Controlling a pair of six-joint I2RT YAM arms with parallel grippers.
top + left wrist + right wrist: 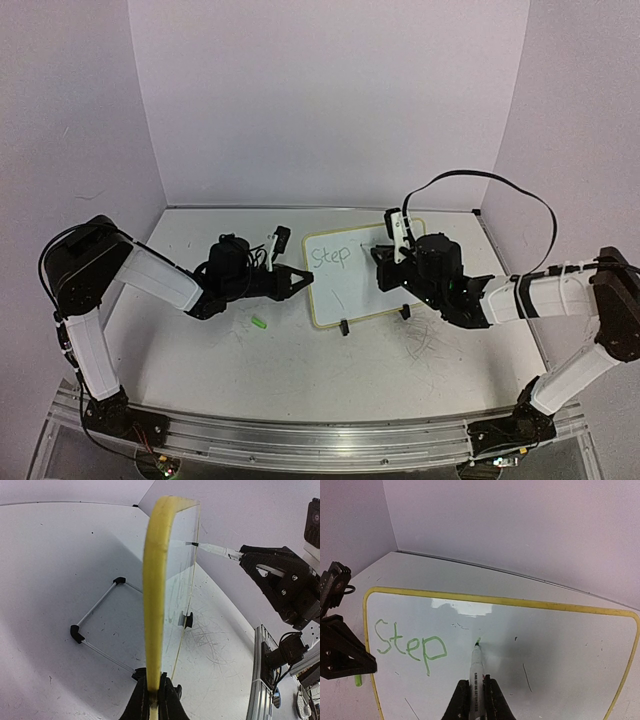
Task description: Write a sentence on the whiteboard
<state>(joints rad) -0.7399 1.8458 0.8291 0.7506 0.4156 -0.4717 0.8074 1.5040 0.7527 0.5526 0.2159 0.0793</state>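
The whiteboard (360, 290), white with a yellow-green rim, stands tilted on its silver and black wire stand (100, 605). The word "Step" (410, 645) is on it in green, at the upper left; it also shows in the top view (330, 255). My left gripper (154, 692) is shut on the board's left rim (154, 580). My right gripper (477, 692) is shut on a white marker (476, 667). The marker's tip touches the board right of "Step", at a short green stroke (478, 641). The marker also shows in the left wrist view (215, 550).
A small green marker cap (259, 322) lies on the table left of the board, below my left gripper (303, 278). Grey scuff marks (425, 345) cover the tabletop in front of the board. Walls close the back and both sides.
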